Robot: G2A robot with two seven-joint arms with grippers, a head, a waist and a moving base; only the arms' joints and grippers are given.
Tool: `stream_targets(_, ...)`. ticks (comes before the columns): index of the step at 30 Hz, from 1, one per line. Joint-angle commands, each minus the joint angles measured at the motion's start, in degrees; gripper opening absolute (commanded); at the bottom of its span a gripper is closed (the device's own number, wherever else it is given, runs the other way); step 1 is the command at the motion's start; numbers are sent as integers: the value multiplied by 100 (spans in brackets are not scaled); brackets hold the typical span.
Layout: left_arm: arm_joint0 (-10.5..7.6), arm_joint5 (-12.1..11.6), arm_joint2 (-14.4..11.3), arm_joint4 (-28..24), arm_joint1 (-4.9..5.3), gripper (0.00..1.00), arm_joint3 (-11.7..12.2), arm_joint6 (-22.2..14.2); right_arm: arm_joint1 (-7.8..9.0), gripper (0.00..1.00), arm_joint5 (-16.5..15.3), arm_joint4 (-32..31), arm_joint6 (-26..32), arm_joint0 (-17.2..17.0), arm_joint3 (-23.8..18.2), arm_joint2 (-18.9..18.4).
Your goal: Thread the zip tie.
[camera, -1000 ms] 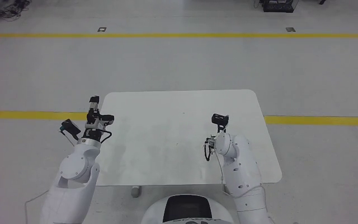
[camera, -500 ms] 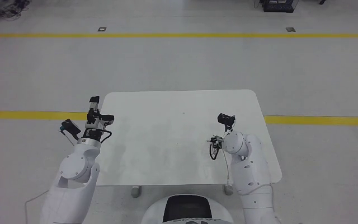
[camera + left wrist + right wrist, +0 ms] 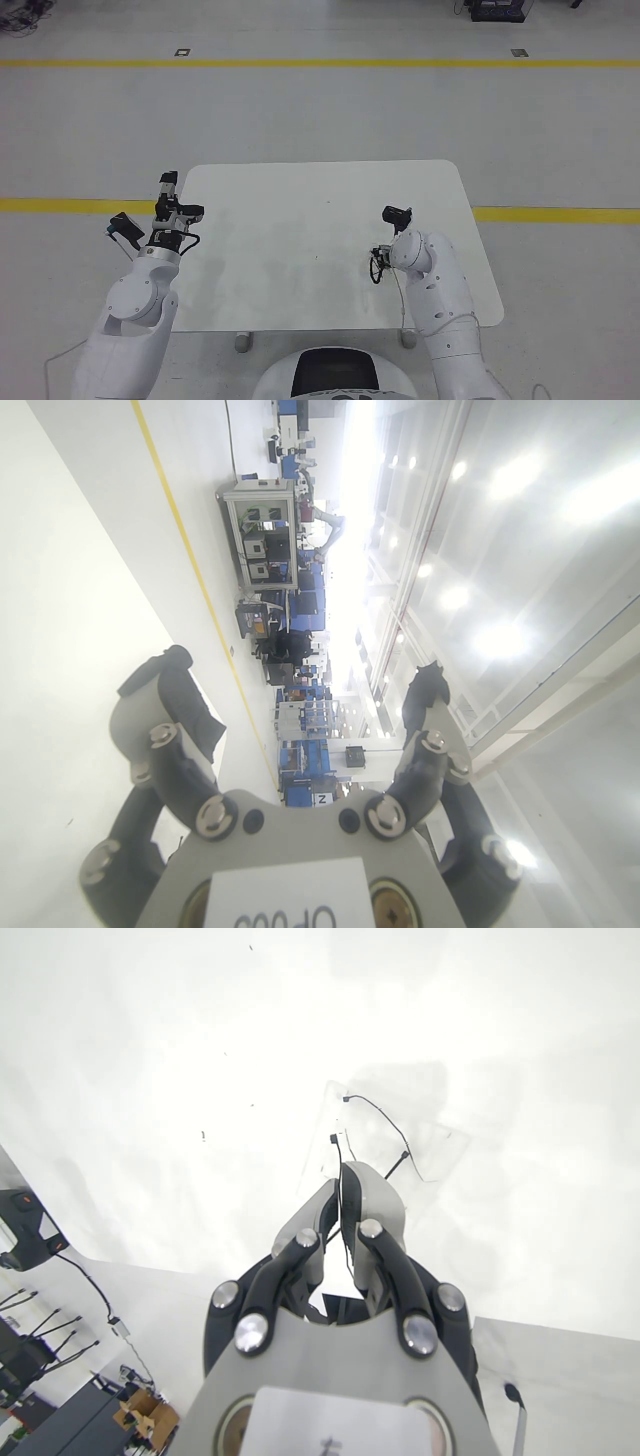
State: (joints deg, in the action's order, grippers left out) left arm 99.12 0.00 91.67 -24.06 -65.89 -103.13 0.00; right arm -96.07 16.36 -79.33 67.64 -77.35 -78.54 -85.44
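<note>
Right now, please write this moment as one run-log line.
right jaws: shut on black zip tie | left jaws: open, empty | second zip tie: lying on clear plastic sheet on table

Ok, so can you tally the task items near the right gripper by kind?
Black zip ties: 3 (held zip tie in the right gripper, two loose zip ties on the sheet)
Clear plastic sheet: 1
Total: 4
</note>
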Motion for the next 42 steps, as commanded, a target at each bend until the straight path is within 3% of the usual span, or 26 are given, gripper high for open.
stream_targets(1, 0, 0, 0, 0, 0, 100, 0, 0, 4, 0, 81, -42, -106, 35, 75, 58)
stream_targets(6, 0, 0, 0, 0, 0, 100, 0, 0, 3, 0, 312, -337, -347, 72, 180, 309)
stream_targets(13, 0, 0, 0, 0, 0, 100, 0, 0, 21, 0, 309, -252, -331, 156, 256, 315)
stream_targets(16, 0, 0, 0, 0, 0, 100, 0, 0, 63, 0, 47, 114, -226, 60, -2, 110)
stream_targets(25, 0, 0, 0, 0, 0, 100, 0, 0, 294, 0, -1493, 1510, 375, -389, -917, -800)
stream_targets(32, 0, 0, 0, 0, 0, 100, 0, 0, 460, 0, -2370, 2732, 674, -450, -860, -1358)
stream_targets(34, 0, 0, 0, 0, 0, 100, 0, 0, 503, 0, -2284, 3019, 741, -385, -680, -1539)
stream_targets(42, 0, 0, 0, 0, 0, 100, 0, 0, 503, 0, -2284, 3019, 741, -385, -680, -1539)
